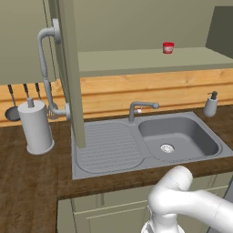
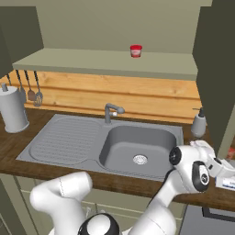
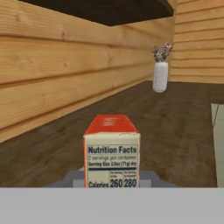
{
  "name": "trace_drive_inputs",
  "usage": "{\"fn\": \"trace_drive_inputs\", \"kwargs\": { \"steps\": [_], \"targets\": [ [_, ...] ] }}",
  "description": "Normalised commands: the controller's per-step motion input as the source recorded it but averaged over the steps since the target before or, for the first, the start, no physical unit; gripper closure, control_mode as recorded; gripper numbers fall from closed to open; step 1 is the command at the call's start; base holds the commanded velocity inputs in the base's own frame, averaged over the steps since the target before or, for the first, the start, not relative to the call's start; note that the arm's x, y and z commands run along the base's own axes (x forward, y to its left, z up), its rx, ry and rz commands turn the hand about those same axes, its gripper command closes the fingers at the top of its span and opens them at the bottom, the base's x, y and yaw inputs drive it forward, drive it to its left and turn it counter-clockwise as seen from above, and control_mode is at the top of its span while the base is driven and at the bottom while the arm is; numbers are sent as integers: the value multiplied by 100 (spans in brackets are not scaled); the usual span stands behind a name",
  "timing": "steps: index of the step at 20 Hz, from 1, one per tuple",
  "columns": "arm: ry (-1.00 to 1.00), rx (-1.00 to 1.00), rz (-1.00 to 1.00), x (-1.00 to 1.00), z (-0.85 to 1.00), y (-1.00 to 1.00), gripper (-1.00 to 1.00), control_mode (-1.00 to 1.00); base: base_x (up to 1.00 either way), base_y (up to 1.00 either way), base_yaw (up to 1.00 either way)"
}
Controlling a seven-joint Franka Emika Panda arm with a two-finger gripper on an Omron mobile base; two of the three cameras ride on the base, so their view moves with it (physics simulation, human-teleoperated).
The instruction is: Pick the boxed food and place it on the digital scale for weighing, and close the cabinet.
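Gripper clamped on boxed food point(image 3: 112, 153); carton upright, long axis vertical, nutrition panel facing hand camera.

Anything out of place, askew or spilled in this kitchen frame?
Nothing spilled or damaged. The cabinet door stands wide open over the sink. The boxed food is held upright above the dark counter, squarely before the hand camera.

Even, shadowless rendered light fills all three views, fairly bright with no glare. The open cabinet point(image 1: 136, 27) interior is evenly lit, not dark. In the hand view a near-black slab crosses the top of the frame, and the boxed food point(image 3: 112, 151) shows soft, slightly blurred print. Edges look coarse and pixelated, without lens distortion.
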Motion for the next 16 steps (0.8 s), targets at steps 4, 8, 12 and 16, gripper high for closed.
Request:
{"fn": "trace_drive_inputs", "kwargs": {
  "steps": [4,8,12,16],
  "targets": [
    [6,0,-2,27,0,-29,100,-100,0,0,0],
    [-8,0,0,38,-11,-31,100,-100,0,0,0],
    [-3,0,0,44,-19,-31,100,-100,0,0,0],
    [0,0,0,34,-30,-13,100,-100,0,0,0]
  ]
}}
